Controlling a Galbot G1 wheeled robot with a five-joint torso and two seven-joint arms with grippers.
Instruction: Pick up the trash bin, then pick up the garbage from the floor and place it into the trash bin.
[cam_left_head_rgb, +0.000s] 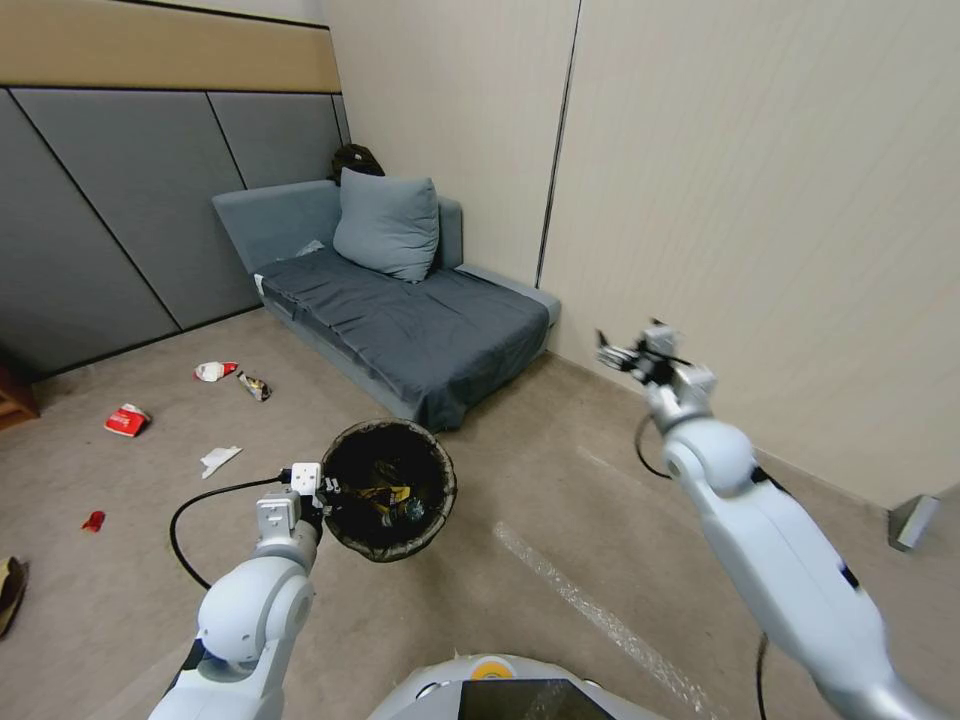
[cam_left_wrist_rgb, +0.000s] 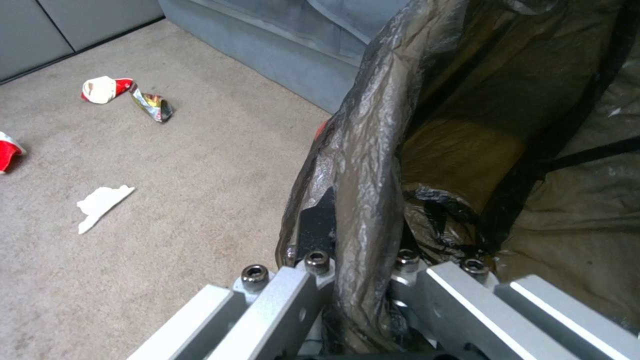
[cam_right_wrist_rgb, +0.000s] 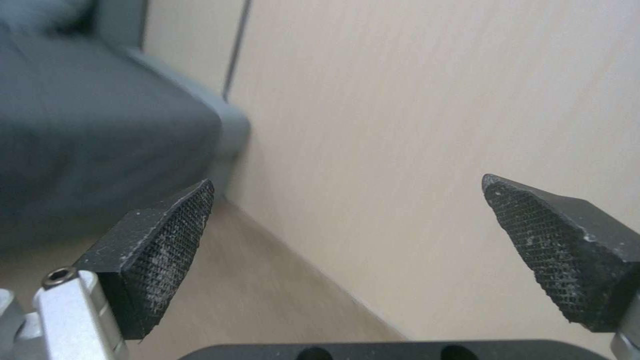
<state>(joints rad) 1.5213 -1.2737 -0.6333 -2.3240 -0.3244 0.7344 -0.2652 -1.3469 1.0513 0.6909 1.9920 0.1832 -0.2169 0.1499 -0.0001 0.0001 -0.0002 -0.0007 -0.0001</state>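
Observation:
The trash bin (cam_left_head_rgb: 440, 500), lined with a black bag, hangs above the carpet with my left gripper (cam_left_head_rgb: 325, 492) shut on its left rim. In the left wrist view the liner's rim (cam_left_wrist_rgb: 363, 165) is pinched between the jaws of the left gripper (cam_left_wrist_rgb: 360, 262). Yellow and dark wrappers (cam_left_head_rgb: 385, 495) lie inside the bin. Garbage lies on the floor to the left: a red-and-white packet (cam_left_head_rgb: 127, 420), a white-and-red piece (cam_left_head_rgb: 215, 371), a dark wrapper (cam_left_head_rgb: 254, 386), white paper (cam_left_head_rgb: 219, 459) and a red scrap (cam_left_head_rgb: 93, 521). My right gripper (cam_left_head_rgb: 620, 355) is raised near the wall, open and holding nothing (cam_right_wrist_rgb: 353, 220).
A grey sofa (cam_left_head_rgb: 400, 320) with a pillow (cam_left_head_rgb: 388, 225) stands just behind the bin. The beige wall (cam_left_head_rgb: 760, 220) runs close along the right. A brown flattened bag (cam_left_head_rgb: 10, 590) lies at the left edge. A small grey object (cam_left_head_rgb: 912, 520) sits by the right wall.

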